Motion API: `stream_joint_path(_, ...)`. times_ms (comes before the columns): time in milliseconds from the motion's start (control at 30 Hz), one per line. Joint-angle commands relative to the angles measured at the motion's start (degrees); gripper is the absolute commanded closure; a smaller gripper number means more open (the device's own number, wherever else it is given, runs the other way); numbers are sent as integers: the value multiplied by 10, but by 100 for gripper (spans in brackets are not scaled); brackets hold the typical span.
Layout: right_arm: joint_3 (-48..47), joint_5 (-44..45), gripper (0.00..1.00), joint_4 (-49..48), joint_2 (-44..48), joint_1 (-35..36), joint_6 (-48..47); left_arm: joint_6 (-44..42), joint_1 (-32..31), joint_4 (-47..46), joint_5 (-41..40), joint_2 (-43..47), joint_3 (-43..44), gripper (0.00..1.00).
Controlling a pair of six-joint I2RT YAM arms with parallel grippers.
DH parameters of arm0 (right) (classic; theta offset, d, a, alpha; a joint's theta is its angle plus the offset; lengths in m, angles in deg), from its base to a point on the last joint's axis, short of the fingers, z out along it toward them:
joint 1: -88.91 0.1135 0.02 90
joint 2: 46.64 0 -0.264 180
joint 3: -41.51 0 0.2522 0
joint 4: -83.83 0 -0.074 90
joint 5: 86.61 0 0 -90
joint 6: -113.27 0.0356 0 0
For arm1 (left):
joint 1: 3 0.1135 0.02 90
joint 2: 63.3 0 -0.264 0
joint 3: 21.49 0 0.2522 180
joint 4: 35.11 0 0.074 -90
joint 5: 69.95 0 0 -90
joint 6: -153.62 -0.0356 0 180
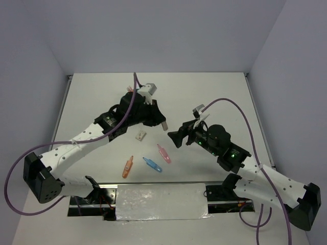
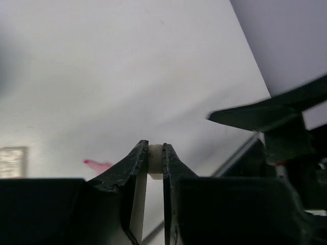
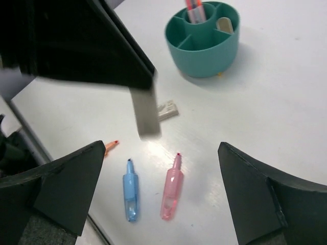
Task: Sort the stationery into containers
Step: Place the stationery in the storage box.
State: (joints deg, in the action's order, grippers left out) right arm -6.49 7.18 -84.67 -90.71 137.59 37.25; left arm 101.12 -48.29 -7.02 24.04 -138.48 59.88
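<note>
Organiser cup (image 3: pixel 204 61): I see plain teal all over, no print.
Pens (image 3: pixel 193 5): pink and salmon, as far as I can tell.
Pink marker (image 3: pixel 172 189): clear pink, darker tip.
Blue marker (image 3: pixel 131 191): clear blue, dark tip.
Orange marker (image 1: pixel 127 167): orange with a darker tip on my feed.
Loose eraser block (image 1: pixel 140 136): white and tan.
Held eraser block (image 2: pixel 155 161): I read it as white; greyish-tan from the right wrist.
Left gripper (image 2: pixel 155 153): black.
Right gripper (image 1: pixel 179 138): black.
Arms (image 1: pixel 76 145): white links, black joints.
Cables (image 1: pixel 10 178): purple.
Table (image 1: pixel 102 97): plain white.
</note>
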Motion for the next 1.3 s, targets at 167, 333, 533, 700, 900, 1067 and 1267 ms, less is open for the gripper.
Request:
stream_joint_path(167,29,-33,0,15,57,-112,32,-174,207,60,-156,5,68,100)
stream_joint_path(333,25,-68,0,35,72,-123,28,-224,359,-16,-103,-88,135,100)
stream_joint_path(533,25,-102,0,55,88,-124,31,-233,420,-75,-32,-235,223,100)
stream_joint_path(700,23,-128,0,70,125,-124,21,-229,425,-71,44,-319,281,100)
stream_joint_path(900,13,-126,0,93,153,-124,4,-204,439,-125,111,-335,232,100)
stream_joint_path(1067,20,-129,0,85,152,-124,1,-177,451,-131,165,-348,233,100)
stream_joint_path(1267,27,-133,0,80,145,-124,-1,-175,451,-138,195,-343,224,97)
